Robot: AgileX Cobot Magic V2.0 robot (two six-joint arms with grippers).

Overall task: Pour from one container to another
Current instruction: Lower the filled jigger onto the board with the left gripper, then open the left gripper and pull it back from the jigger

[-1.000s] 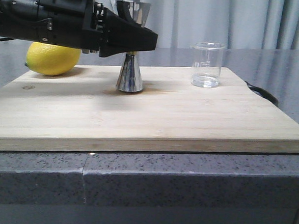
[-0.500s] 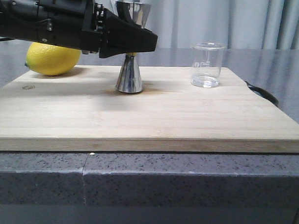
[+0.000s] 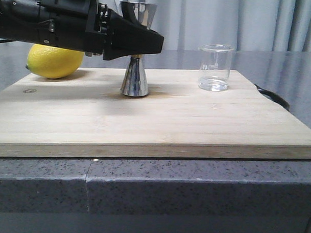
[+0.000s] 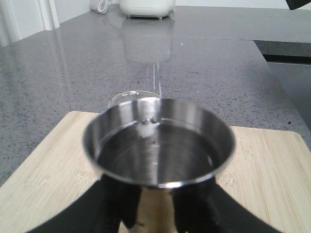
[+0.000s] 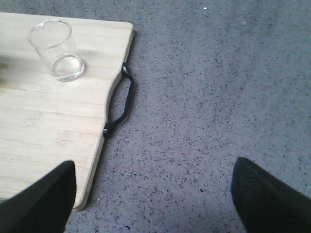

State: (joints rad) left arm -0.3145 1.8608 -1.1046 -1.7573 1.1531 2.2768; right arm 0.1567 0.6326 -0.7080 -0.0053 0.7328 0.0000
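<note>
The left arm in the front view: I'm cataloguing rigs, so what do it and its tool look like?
The left arm is matte black and blocky, with ribbed housing sections, small screws and a short dark cable loop. The left tool narrows into smooth black wedge-shaped fingers with no markings visible. The right tool shows only two dark rounded fingertips.

From my station I count one steel jigger (image 3: 135, 70), one clear glass beaker (image 3: 215, 67), and one lemon (image 3: 55, 61), all on a single wooden cutting board (image 3: 145, 121) with one black handle (image 5: 120, 109). I see two grippers: the left gripper (image 3: 148, 42) in front, the right gripper (image 5: 153, 194) on its wrist camera.
</note>
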